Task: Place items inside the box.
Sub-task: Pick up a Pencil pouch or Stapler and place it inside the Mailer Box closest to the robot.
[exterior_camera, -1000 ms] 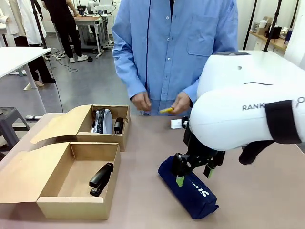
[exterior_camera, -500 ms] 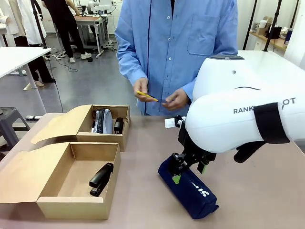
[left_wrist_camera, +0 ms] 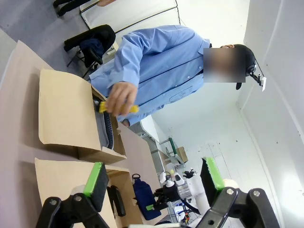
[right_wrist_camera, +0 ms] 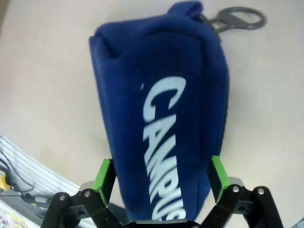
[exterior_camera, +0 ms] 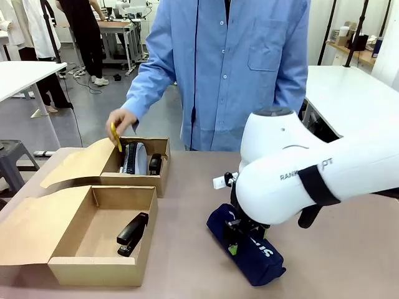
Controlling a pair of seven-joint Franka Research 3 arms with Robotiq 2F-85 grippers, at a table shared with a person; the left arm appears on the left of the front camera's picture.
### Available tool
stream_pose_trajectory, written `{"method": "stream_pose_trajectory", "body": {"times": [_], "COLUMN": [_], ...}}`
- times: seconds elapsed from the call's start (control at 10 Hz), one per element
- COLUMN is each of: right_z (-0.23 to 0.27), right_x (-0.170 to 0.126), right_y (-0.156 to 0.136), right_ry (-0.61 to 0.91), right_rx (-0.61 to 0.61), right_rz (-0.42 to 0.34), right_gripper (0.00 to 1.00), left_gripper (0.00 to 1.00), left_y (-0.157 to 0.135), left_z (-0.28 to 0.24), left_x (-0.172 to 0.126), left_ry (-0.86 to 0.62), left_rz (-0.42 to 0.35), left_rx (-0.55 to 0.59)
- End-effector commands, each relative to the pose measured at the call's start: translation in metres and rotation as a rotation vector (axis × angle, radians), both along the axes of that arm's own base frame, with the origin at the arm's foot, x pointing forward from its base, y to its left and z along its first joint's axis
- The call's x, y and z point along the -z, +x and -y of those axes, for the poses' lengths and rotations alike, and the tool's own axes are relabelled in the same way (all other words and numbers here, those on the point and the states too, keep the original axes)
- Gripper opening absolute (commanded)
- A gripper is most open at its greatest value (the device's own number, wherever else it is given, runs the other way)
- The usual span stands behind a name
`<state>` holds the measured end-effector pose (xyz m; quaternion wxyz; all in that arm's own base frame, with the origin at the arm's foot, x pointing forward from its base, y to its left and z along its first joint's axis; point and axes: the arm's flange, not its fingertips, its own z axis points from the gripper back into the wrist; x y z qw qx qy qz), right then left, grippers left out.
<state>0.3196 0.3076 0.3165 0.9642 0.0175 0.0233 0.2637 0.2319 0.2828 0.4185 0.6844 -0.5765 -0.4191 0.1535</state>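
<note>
The navy pouch (right_wrist_camera: 161, 118) is soft cloth, matt and a little fuzzy, with smooth white printed letters. The clasp (right_wrist_camera: 235, 19) at its end is grey metal with a dull shine. The box (exterior_camera: 100, 271) is plain brown cardboard, matt. The stapler (exterior_camera: 132, 233) inside it looks like black plastic, slightly glossy. The table (exterior_camera: 187, 261) is smooth and matt. The right arm's shell (exterior_camera: 293, 180) is glossy white plastic.

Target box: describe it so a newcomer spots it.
Start at the table, left side in the front view. Of two cardboard boxes, it's the nearer box. It's wider, shallower and holds one black stapler; the far box is narrower, fuller.
</note>
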Motion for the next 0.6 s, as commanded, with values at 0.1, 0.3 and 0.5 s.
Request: {"method": "stream_pose_trajectory", "body": {"times": [0.1,0.3,0.5], "right_z": [-0.0093,-0.009,-0.0095], "right_x": [0.0127,0.0128,0.0111], "right_y": [0.0079,0.0078,0.006], "right_ry": [-0.021,-0.022,-0.005], "right_rx": [0.004,0.009,0.013], "right_rz": [0.001,0.0,0.009], "right_gripper": [1.0,1.0,0.4], "left_gripper": [1.0,1.0,1.0], "left_y": [0.0008,0.0008,0.0008], "left_z": [0.001,0.001,0.001], "left_x": [-0.0019,-0.0019,-0.0019], "left_ry": [0.004,0.004,0.004], "left_rz": [0.03,0.03,0.03], "left_rx": [-0.005,-0.005,-0.005]}}
